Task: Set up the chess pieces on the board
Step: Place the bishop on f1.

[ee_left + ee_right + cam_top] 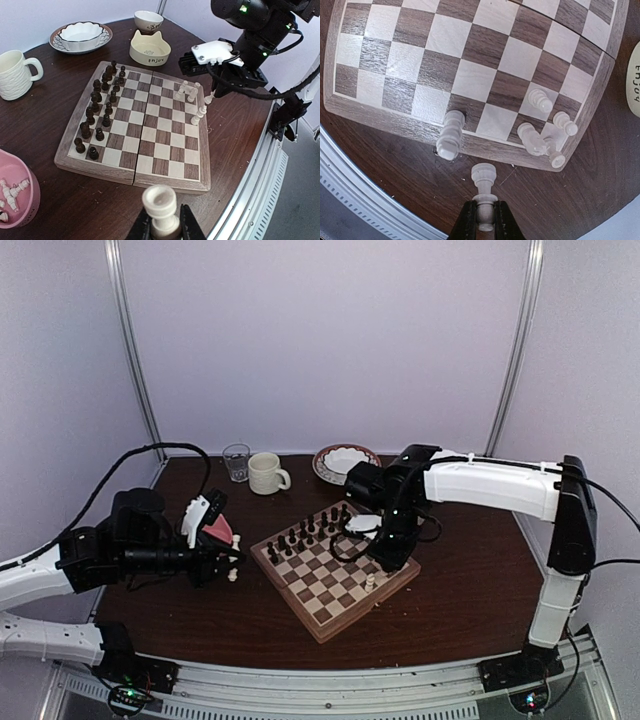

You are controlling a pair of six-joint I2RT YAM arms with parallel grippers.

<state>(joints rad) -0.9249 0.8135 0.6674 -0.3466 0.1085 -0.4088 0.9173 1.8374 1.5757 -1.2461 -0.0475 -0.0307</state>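
Left arm low, outstretched; left tool (164, 226) clenched on stubby cream piece (160, 207), checked wooden board (170, 181) ahead. Right arm bent down; right tool (483, 220) pinches slim cream piece (484, 192) over worktop (395, 170), board rim just ahead.

"Enjoy" on cream bowl (150, 48)

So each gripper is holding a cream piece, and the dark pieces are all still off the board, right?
Not quite: the dark pieces already stand on the board, in rows along one side, as the left wrist view shows. The rest holds: the left gripper holds a cream piece, and the right gripper holds another.
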